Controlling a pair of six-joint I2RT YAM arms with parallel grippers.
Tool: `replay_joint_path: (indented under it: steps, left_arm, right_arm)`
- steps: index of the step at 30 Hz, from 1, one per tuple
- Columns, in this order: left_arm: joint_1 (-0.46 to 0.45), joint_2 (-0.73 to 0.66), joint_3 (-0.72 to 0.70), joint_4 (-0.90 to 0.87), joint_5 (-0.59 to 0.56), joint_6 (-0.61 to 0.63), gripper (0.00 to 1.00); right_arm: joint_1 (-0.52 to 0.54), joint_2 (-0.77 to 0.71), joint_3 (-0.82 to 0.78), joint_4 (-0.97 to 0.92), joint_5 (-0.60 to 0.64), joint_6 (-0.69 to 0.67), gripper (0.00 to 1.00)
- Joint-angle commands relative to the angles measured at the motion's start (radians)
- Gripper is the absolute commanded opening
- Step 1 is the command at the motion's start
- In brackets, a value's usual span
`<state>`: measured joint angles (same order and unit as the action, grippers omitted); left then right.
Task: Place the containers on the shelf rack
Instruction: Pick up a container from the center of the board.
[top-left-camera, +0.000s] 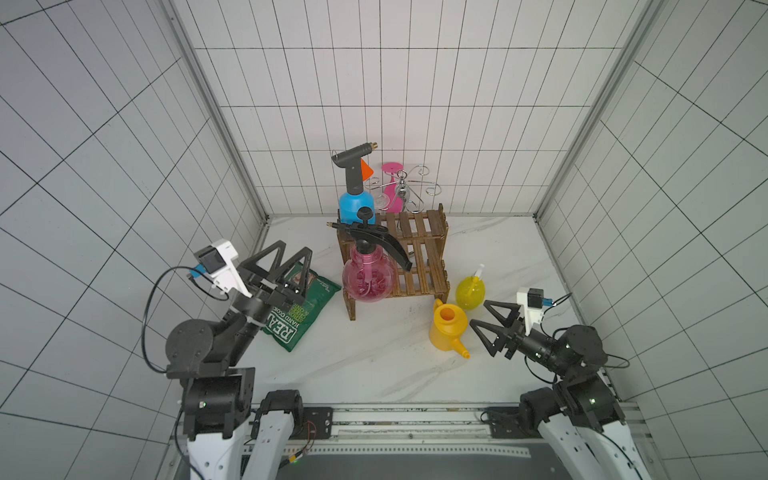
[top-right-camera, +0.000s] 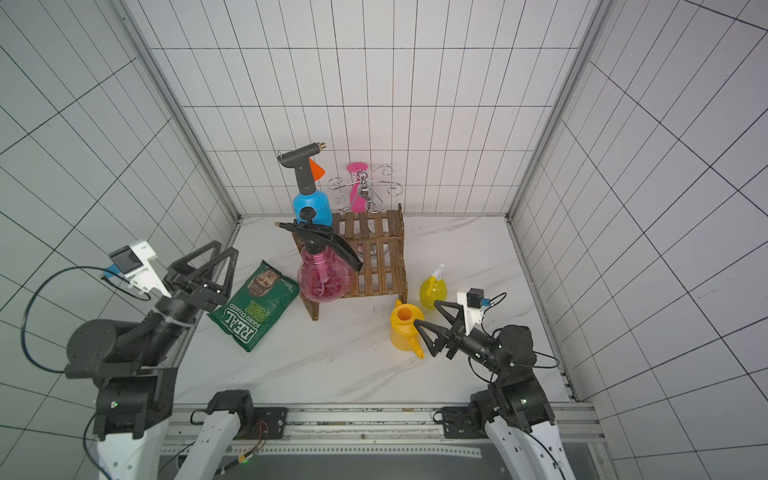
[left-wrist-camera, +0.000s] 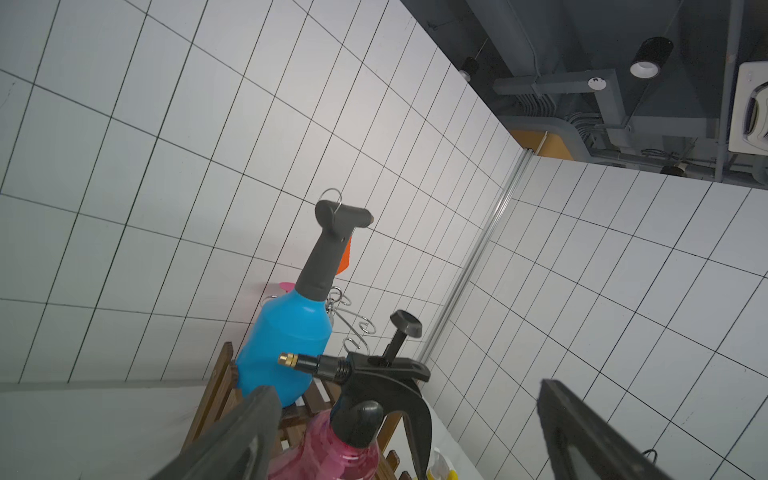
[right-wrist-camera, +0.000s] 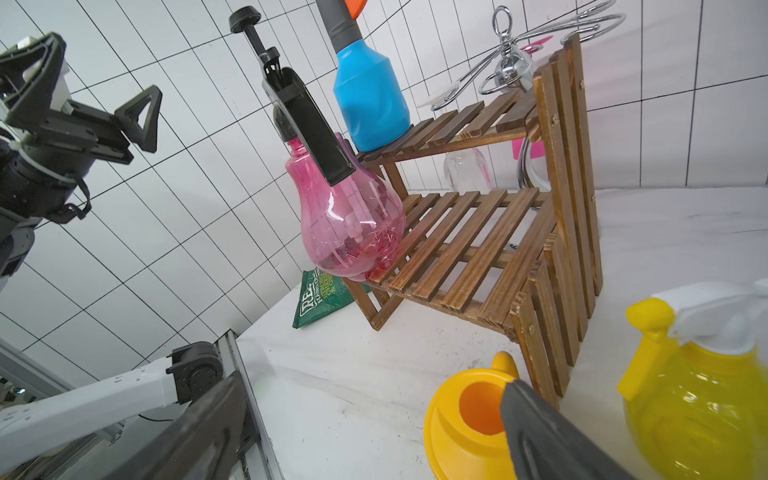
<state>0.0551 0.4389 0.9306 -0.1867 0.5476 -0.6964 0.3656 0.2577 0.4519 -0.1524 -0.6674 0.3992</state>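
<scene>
In both top views, finds the right tool (top-left-camera: 478, 312) spread wide and empty, just beside the yellow watering can (top-left-camera: 446, 328), upright on the desk (top-left-camera: 374, 374) off the front corner of the shelf rack (top-left-camera: 424, 266), long axis running from a handle turned toward the rack to a spout aimed away from it. Puts the yellow trigger bottle (top-left-camera: 469, 293) just beside the can, closer to the rack's side wall. Sets the pink pump sprayer (top-left-camera: 368, 278) on the rack's lower tier and the blue sprayer (top-left-camera: 355, 205) on its upper tier, both at the end far from the can. Shows the left tool (top-left-camera: 294, 247) likewise released, holding nothing, well apart from the can; favours the right arm for the coming reach. Through the left wrist, catches the two sprayers and a corner of the rack, no watering can. Through the right wrist, crops the can (right-wrist-camera: 461, 424) behind part of the tool, loses its spout past the frame edge, blurs the trigger bottle; cannot tell touching from just clear.
</scene>
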Motion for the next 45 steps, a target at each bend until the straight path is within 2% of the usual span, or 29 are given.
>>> replay_joint_path:
  steps: [1, 7, 10, 14, 19, 22, 25, 30, 34, 37, 39, 42, 45]
  left_arm:
    - [-0.002, -0.08, -0.121, 0.02, 0.05, -0.119, 0.98]
    - [-0.054, -0.224, -0.375, 0.085, 0.111, -0.247, 0.98]
    - [-0.145, -0.275, -0.515, 0.145, 0.09, -0.268, 0.98]
    - [-0.369, -0.268, -0.634, 0.192, -0.014, -0.224, 0.97]
    - [-0.684, -0.167, -0.689, 0.128, -0.23, -0.035, 0.95]
    - [-0.789, -0.134, -0.69, 0.029, -0.365, 0.07, 0.95]
    - [-0.813, -0.136, -0.697, -0.018, -0.434, 0.107, 0.95]
    - [-0.811, -0.152, -0.704, -0.022, -0.464, 0.123, 0.95]
    - [-0.812, -0.145, -0.701, -0.031, -0.484, 0.131, 0.95]
    - [-0.811, -0.139, -0.702, -0.037, -0.5, 0.136, 0.95]
    - [-0.811, -0.135, -0.701, -0.043, -0.51, 0.14, 0.95]
    - [-0.811, -0.128, -0.699, -0.053, -0.525, 0.142, 0.95]
    - [-0.811, -0.123, -0.697, -0.059, -0.534, 0.144, 0.95]
  right_arm:
    - [-0.01, -0.02, 0.021, -0.046, 0.056, -0.023, 0.99]
    - [-0.01, -0.04, 0.007, -0.068, 0.117, -0.019, 0.99]
    - [-0.01, -0.041, 0.007, -0.089, 0.152, -0.018, 0.99]
    - [-0.011, -0.04, 0.01, -0.12, 0.232, -0.021, 0.99]
    - [-0.01, 0.009, 0.038, -0.202, 0.355, -0.021, 0.99]
    - [-0.01, 0.072, 0.066, -0.247, 0.419, -0.021, 0.99]
    - [-0.009, 0.135, 0.106, -0.291, 0.501, -0.034, 0.9]
    - [-0.004, 0.277, 0.17, -0.309, 0.655, 0.004, 0.81]
    - [0.045, 0.394, 0.211, -0.292, 0.756, 0.041, 0.78]
    - [0.123, 0.473, 0.244, -0.275, 0.829, 0.047, 0.78]
    - [0.177, 0.502, 0.254, -0.24, 0.755, 0.002, 0.78]
    - [0.225, 0.509, 0.233, -0.188, 0.544, -0.084, 0.78]
    - [0.258, 0.472, 0.178, -0.172, 0.472, -0.107, 0.79]
